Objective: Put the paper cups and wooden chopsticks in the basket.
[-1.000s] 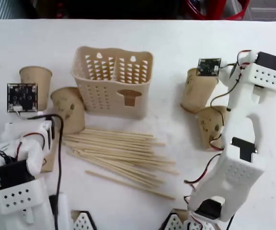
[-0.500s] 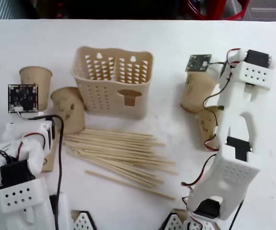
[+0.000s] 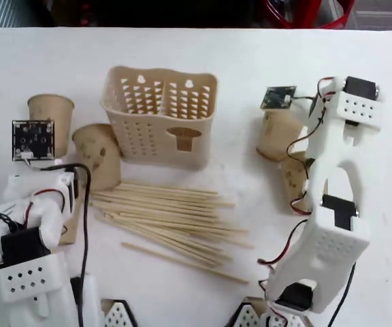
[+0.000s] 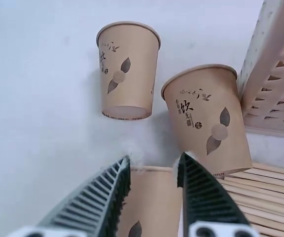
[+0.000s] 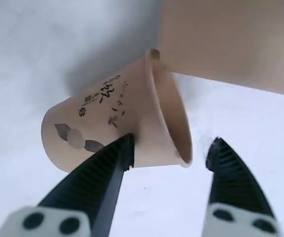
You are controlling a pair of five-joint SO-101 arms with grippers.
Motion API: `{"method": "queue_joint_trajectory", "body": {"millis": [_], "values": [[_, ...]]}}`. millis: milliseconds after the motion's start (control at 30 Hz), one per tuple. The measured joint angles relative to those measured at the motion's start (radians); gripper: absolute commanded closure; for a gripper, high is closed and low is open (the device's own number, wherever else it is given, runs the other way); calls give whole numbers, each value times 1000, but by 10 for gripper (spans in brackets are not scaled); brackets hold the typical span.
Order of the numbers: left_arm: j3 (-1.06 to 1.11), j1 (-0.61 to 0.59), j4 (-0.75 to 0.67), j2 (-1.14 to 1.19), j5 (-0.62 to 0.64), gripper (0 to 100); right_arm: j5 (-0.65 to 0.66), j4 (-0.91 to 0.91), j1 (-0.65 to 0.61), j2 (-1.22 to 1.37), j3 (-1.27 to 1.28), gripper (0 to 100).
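A cream slotted basket (image 3: 158, 116) stands at the table's centre, with a spread of wooden chopsticks (image 3: 175, 221) in front of it. Two paper cups (image 3: 50, 119) (image 3: 97, 155) lie on their sides to its left; they are the cups (image 4: 127, 69) (image 4: 206, 123) ahead of my left gripper (image 4: 154, 170). That gripper is open, its fingers on either side of a third cup (image 4: 152, 207) lying under it. Right of the basket lie two more cups (image 3: 278, 133) (image 3: 293, 178). My right gripper (image 5: 171, 144) is open, straddling the rim end of a cup (image 5: 112, 126) on its side, next to another cup (image 5: 230, 44).
The right arm (image 3: 332, 204) stretches from the front edge up over the right-hand cups, and the left arm (image 3: 26, 231) sits at the front left. The basket's wall (image 4: 275, 74) and chopstick ends (image 4: 260, 197) lie close beside my left gripper.
The right arm's wrist and its camera board have shifted left, over the right-hand cups. The left arm, basket and chopsticks have not moved.
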Motion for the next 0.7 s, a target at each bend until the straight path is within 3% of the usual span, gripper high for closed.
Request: {"method": "queue_joint_trajectory", "body": {"millis": [133, 333, 467, 600, 700], "values": [[0, 0, 0, 0, 0, 830, 0, -2, -2, -14, 61, 971], [0, 0, 0, 0, 0, 830, -15, 6, 9, -25, 57, 965], [0, 0, 0, 0, 0, 830, -164, 9, 64, -20, -34, 922], [20, 0, 0, 0, 0, 828, -353, 12, 147, -20, -204, 981], [21, 0, 0, -2, 0, 828, -387, 12, 204, -21, -259, 969]]}}
